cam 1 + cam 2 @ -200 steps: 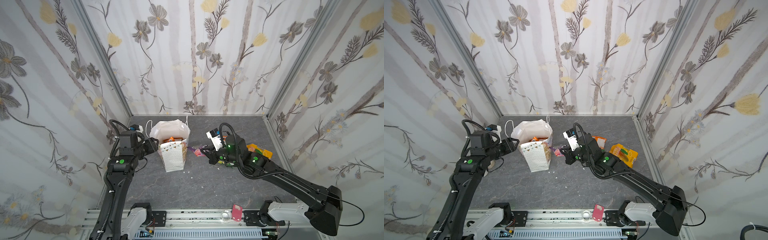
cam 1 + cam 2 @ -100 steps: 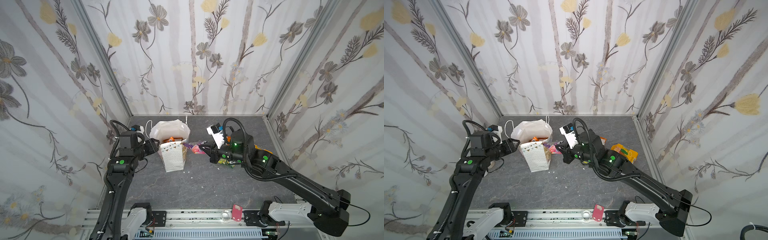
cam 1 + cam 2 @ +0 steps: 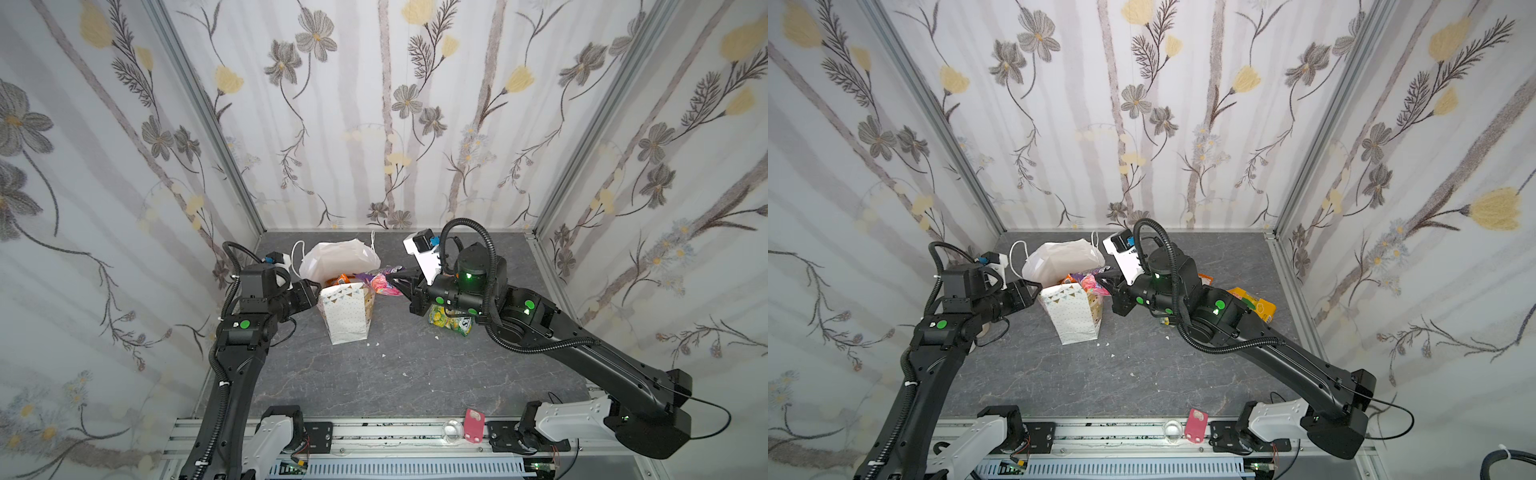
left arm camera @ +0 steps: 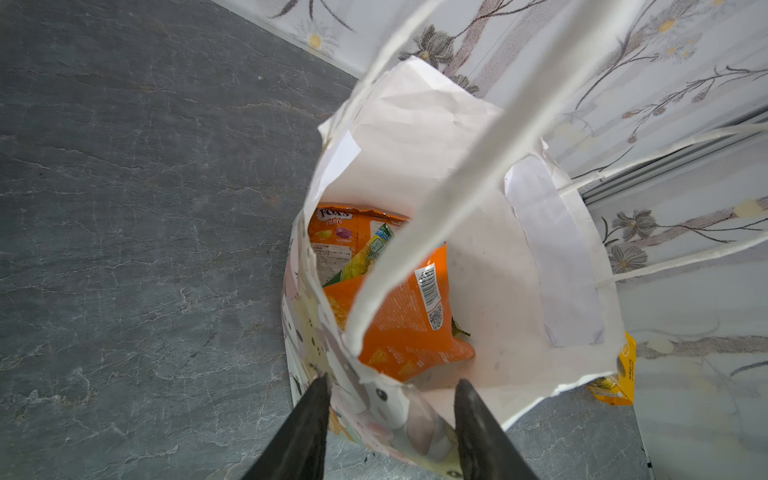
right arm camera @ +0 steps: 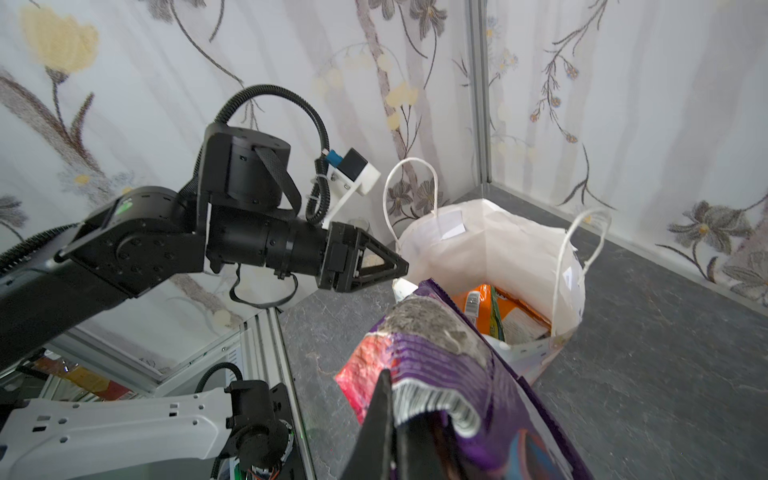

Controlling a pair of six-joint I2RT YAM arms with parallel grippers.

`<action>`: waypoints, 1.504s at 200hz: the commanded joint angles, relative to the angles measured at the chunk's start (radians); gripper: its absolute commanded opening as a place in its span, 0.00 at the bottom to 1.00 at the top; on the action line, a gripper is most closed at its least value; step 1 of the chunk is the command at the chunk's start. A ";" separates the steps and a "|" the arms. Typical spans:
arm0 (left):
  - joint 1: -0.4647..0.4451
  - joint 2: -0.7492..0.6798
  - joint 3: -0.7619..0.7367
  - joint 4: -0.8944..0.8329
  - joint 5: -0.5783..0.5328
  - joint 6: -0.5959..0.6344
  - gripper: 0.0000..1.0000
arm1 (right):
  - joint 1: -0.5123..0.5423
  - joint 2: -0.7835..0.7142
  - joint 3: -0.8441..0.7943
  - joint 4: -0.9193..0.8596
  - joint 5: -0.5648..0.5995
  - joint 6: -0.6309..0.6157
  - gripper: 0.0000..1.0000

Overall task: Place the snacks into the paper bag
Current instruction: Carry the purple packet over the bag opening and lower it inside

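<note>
Floral-papered walls box in a grey worktop [image 3: 395,374]. In both top views the bag [image 3: 345,318] stands upright near the back with its mouth open. The left end effector [image 3: 312,289] sits at its rim. The right end effector [image 3: 394,281] holds a purple packet [image 3: 379,286] just beside the mouth, clear of the worktop. A green-yellow packet [image 3: 451,325] lies under the right arm, and in a top view a yellow-orange packet [image 3: 1252,307] lies further right.

From the left wrist, the fingers [image 4: 307,419] stand apart on either side of the bag's near wall; whether they pinch it I cannot tell. Orange packets [image 4: 399,336] lie inside.

From the right wrist, the purple packet is clamped near its crimped edge. It looks light, floppy and slick, so that seam is probably the surest hold. The thin paper rim will likely buckle if nudged.
</note>
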 commanded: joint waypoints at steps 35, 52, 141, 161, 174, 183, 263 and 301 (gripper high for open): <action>0.001 0.004 -0.001 0.024 0.011 0.001 0.48 | 0.004 0.137 0.210 -0.001 -0.034 -0.057 0.00; 0.001 0.006 -0.006 0.021 0.010 0.003 0.48 | 0.004 0.185 0.263 -0.018 -0.030 -0.065 0.00; 0.001 0.001 -0.009 0.013 -0.015 0.015 0.48 | -0.057 0.386 0.437 -0.121 -0.038 -0.066 0.00; 0.001 0.007 -0.014 0.013 -0.012 0.016 0.48 | -0.067 0.430 0.482 -0.168 -0.041 -0.078 0.00; 0.001 0.009 -0.010 0.012 -0.011 0.016 0.48 | -0.075 0.473 0.521 -0.200 -0.041 -0.078 0.00; 0.001 0.008 -0.013 0.018 -0.012 0.013 0.48 | -0.075 0.504 0.556 -0.228 -0.042 -0.084 0.00; 0.001 0.005 -0.006 0.007 -0.012 0.023 0.48 | -0.075 0.651 0.695 -0.220 -0.067 -0.103 0.00; 0.001 0.014 0.000 0.007 -0.005 0.023 0.48 | -0.078 0.703 0.714 -0.206 -0.049 -0.125 0.00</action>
